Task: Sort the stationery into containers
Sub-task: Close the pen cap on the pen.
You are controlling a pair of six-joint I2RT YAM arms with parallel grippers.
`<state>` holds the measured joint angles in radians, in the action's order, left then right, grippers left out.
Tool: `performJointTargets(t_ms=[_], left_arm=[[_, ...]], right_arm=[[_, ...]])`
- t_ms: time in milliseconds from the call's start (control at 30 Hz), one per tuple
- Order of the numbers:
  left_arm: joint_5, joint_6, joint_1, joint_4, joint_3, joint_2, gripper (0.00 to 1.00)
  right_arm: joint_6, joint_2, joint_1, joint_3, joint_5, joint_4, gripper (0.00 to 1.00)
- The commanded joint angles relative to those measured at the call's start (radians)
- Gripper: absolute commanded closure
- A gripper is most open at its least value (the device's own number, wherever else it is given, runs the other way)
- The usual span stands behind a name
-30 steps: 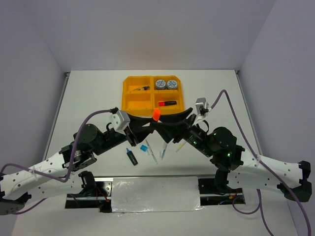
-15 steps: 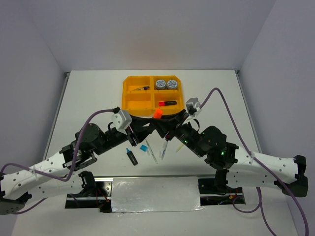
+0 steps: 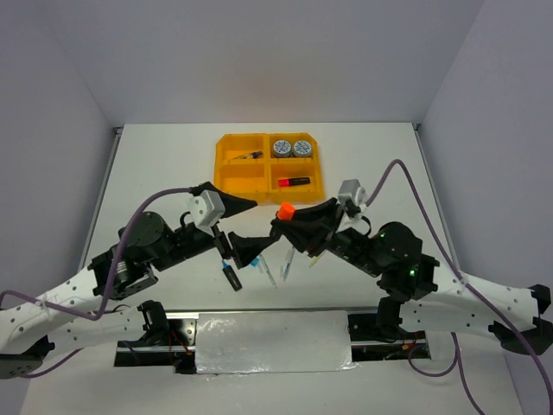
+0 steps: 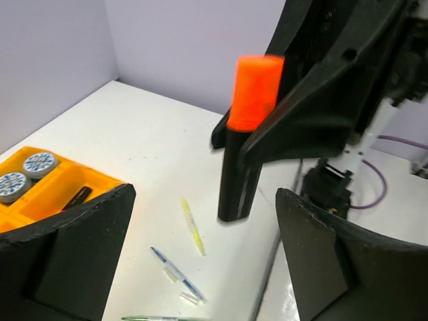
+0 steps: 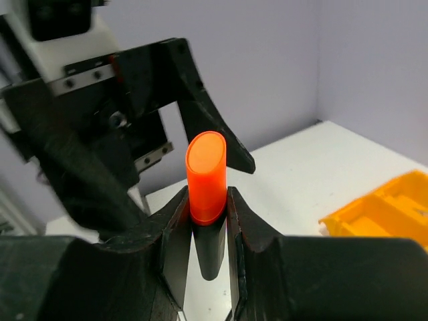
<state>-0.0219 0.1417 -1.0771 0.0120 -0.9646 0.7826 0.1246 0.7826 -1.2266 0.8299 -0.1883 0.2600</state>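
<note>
The right gripper (image 5: 206, 217) pinches an orange-capped highlighter (image 5: 206, 175) upright above the tabletop, just near of the tray (image 3: 223, 164); the left gripper (image 4: 204, 200) stands spread and empty; two tape rolls (image 3: 291, 148), a red highlighter (image 3: 295, 181) and perhaps a marker (image 3: 248, 156) sit sorted; pens (image 3: 268, 270) and a blue highlighter (image 3: 232, 275) lie loose, unsorted.

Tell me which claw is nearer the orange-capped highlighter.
Right. The right claw is shut on the orange-capped highlighter; the open left claw faces it without touching.
</note>
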Motion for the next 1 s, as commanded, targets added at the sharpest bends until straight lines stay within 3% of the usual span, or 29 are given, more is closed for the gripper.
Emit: performJointTargets(t_ms=[0, 167, 333, 433, 800, 967], left_arm=[[0.104, 0.029, -0.003, 0.08, -0.054, -0.054, 0.01], [0.357, 0.05, -0.003, 0.024, -0.052, -0.069, 0.01], [0.546, 0.116, -0.003, -0.104, -0.048, -0.007, 0.01], [0.563, 0.147, -0.003, -0.168, -0.037, 0.015, 0.02], [0.499, 0.167, -0.003, -0.121, -0.078, 0.107, 0.42], [0.494, 0.167, -0.003, -0.101, -0.079, 0.122, 0.42]], right_arm=[[-0.114, -0.097, 0.038, 0.049, 0.232, -0.073, 1.0], [-0.163, -0.12, 0.076, 0.138, 0.589, -0.216, 1.0], [-0.09, -0.089, 0.076, 0.138, 0.633, -0.153, 1.0], [-0.068, -0.077, 0.076, 0.126, 0.661, -0.11, 1.0], [-0.054, -0.043, 0.078, 0.113, 0.632, -0.076, 1.0], [-0.051, -0.043, 0.076, 0.107, 0.601, -0.061, 1.0]])
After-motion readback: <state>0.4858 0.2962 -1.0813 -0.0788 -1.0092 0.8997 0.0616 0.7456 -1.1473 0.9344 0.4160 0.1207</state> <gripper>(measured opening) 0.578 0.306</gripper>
